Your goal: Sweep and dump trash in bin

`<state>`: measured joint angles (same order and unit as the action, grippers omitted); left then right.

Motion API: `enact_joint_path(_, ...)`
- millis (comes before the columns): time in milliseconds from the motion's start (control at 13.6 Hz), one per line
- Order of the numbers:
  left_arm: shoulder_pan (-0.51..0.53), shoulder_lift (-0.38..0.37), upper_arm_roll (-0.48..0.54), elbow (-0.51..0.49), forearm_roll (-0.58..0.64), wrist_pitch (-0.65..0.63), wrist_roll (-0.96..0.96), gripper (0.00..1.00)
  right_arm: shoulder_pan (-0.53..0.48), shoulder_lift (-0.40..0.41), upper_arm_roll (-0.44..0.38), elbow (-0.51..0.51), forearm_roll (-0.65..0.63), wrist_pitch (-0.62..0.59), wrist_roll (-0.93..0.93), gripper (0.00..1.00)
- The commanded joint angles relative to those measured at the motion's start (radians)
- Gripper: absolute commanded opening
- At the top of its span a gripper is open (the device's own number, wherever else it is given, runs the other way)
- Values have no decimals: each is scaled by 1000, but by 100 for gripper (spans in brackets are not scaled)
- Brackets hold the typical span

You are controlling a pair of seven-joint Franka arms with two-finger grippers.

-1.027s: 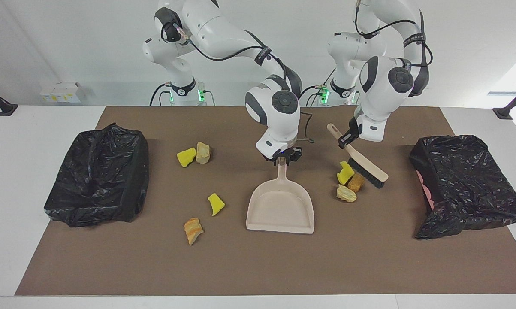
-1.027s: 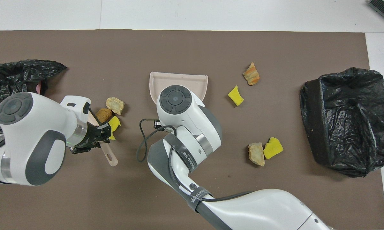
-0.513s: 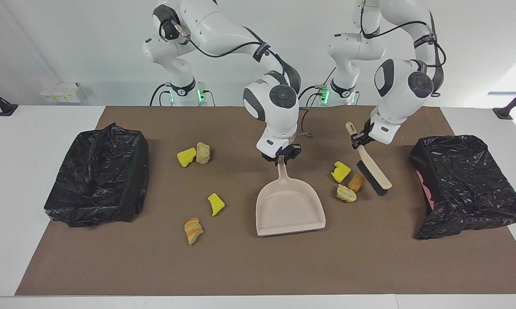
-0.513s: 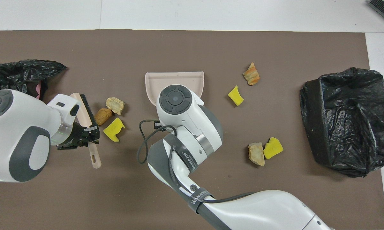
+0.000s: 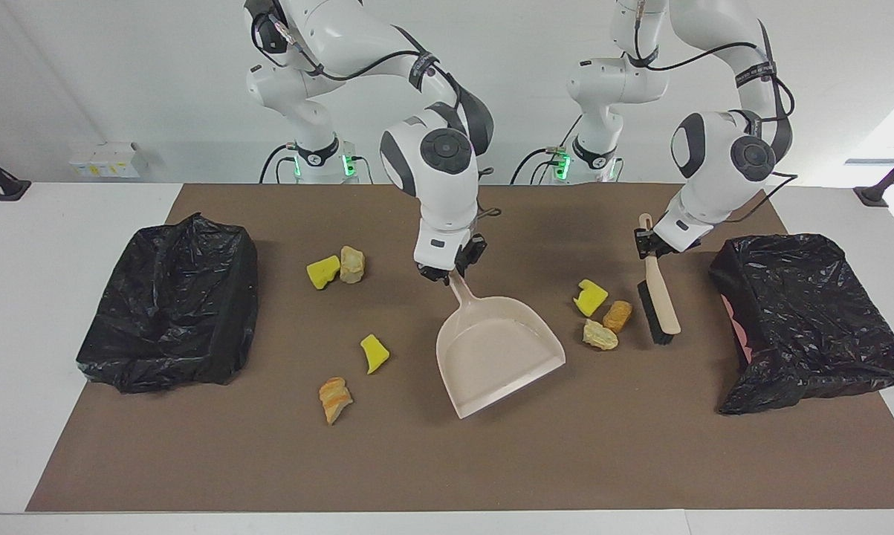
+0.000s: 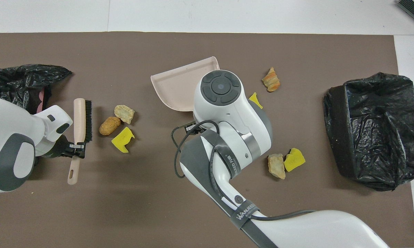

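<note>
Your left gripper [image 5: 649, 245] was clamped on the handle of the brush [image 5: 659, 306], whose dark bristles pointed toward the middle of the table. Just past those bristles, toward the right arm's end, three pieces of trash sat in a cluster: a tan-orange lump [image 5: 617, 316] nearest the brush, a pale rocky chunk [image 5: 600, 335] and a yellow wedge [image 5: 589, 297]. On the outer side of that gripper, toward the left arm's end of the table, lay a bin lined with a black bag [image 5: 811, 319].

Your right gripper [image 5: 450, 269] was closed tight on the handle of the beige dustpan [image 5: 500, 355], which hung tilted below it, its open mouth turned toward the three-piece cluster and away from the robots. From this gripper toward the right arm's end, you had four more pieces: a yellow wedge [image 5: 323, 272] touching a tan chunk [image 5: 352, 264] nearly level with the gripper, then a yellow wedge [image 5: 374, 353] and an orange-striped lump [image 5: 334, 399] farther from the robots. Past them all, at the right arm's end, stood the second bag-lined bin [image 5: 172, 305]. All the trash rested on the brown mat [image 5: 447, 461].
</note>
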<state>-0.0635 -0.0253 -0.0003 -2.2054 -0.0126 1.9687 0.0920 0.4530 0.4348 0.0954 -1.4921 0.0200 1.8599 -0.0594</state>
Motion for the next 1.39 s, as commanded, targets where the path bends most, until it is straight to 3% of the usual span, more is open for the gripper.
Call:
enact_joint_path(0, -15, 44, -7, -7, 34, 45, 23, 0, -19, -34, 9, -54, -81, -4, -240, 0)
enact_joint_path(293, -70, 70, -10, -10, 34, 93, -1, 0, -72, -42, 9, -89, -167, 8, -775, 0)
enact_joint_path(440, -114, 65, -10, -20, 33, 96, -84, 0, -70, -50, 9, -108, -208, 12, -936, 0)
enact_joint_path(880, -197, 44, -14, -60, 31, 104, -195, 0, -70, -105, 9, -215, -230, 48, -994, 0)
enact_joint_path(1320, -312, 24, -17, -80, 5, 105, -333, 0, -66, -111, 10, -283, -230, 93, -985, 0)
